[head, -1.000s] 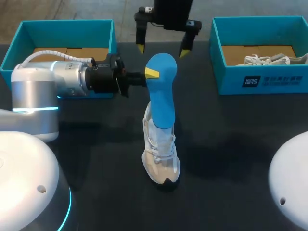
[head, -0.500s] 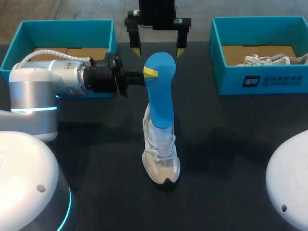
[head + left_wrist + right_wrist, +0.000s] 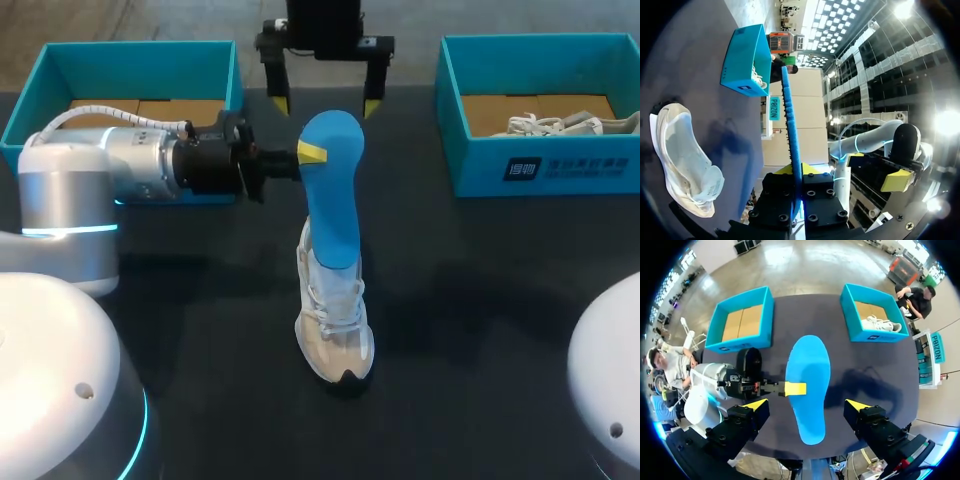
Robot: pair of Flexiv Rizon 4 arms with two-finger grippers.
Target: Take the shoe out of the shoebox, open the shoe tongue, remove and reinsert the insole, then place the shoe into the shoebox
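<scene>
A blue insole (image 3: 331, 195) hangs over the table with my left gripper (image 3: 311, 152) shut on its edge near the wide end. In the left wrist view the insole (image 3: 790, 125) shows edge-on between that gripper's (image 3: 799, 172) fingers. Under it a white shoe (image 3: 335, 325) lies on the dark table, toe toward me; whether the insole's lower end touches it I cannot tell. My right gripper (image 3: 326, 104) hangs open above the insole's far end, holding nothing. In its own view the right gripper (image 3: 807, 405) straddles the insole (image 3: 810, 385), which hides the shoe.
A teal shoebox (image 3: 135, 60) with only a cardboard base stands at the back left. Another teal shoebox (image 3: 540, 160) at the back right holds a second white shoe (image 3: 560, 125). The dark table (image 3: 480, 290) spreads around the shoe.
My right gripper has shifted left and squared up over the insole's far end. The left gripper, the insole and the shoe have hardly moved.
</scene>
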